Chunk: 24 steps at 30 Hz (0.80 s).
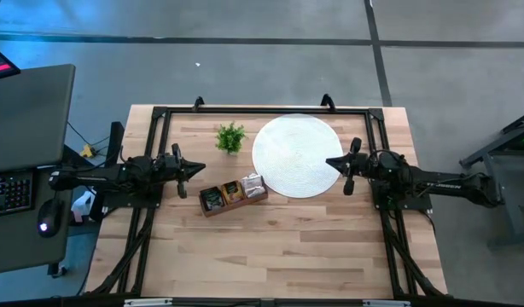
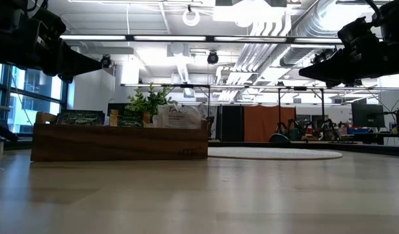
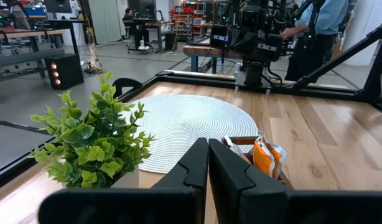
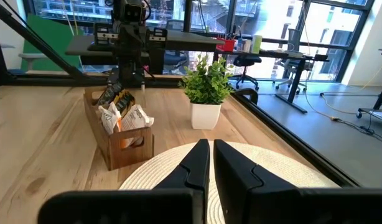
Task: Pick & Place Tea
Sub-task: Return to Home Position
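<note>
Orange-and-white and black tea-bag sachets [image 1: 232, 191] sit in the brown wooden divided tray [image 1: 236, 206], mid-table. The left gripper [image 1: 201, 169] and right gripper [image 1: 329, 160] hover either side, fingers pressed together. Homing should stay high, clear of the tray.

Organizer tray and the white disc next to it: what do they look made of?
Organizer tray: wood by the look, brown with faint grain on its matte front wall. White disc: probably woven cord or fibre, matte; the left wrist view shows concentric ribbed rings, like a placemat.
</note>
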### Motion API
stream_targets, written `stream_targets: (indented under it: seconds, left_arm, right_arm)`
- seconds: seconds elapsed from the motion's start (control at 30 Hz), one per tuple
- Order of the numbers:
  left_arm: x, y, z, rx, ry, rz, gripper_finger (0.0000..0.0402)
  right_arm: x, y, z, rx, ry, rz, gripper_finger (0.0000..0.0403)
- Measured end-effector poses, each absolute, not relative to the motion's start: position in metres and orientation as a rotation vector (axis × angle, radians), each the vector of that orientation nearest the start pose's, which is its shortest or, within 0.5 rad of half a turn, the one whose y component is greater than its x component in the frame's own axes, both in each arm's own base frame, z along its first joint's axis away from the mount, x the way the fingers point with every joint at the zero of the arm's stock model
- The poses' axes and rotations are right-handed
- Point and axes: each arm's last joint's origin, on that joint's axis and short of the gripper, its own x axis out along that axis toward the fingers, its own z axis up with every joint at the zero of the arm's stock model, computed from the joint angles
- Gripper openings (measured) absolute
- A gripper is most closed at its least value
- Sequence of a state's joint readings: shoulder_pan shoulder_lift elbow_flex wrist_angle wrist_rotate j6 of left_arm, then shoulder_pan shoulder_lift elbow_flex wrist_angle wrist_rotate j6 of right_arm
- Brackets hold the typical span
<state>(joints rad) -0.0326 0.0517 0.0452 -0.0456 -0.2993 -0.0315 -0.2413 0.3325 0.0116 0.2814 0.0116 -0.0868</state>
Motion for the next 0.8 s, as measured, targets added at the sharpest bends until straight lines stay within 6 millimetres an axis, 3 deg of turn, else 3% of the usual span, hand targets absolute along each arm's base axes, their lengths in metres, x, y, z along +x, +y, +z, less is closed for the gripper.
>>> stream_targets:
  seconds: [0.8]
  left_arm:
    - [0.0972,0.0054,0.1706,-0.023,0.047,0.267,0.0010]
  right_arm:
    - [0.1150,-0.0286,0.1655,-0.082,0.050,-0.251,0.0019]
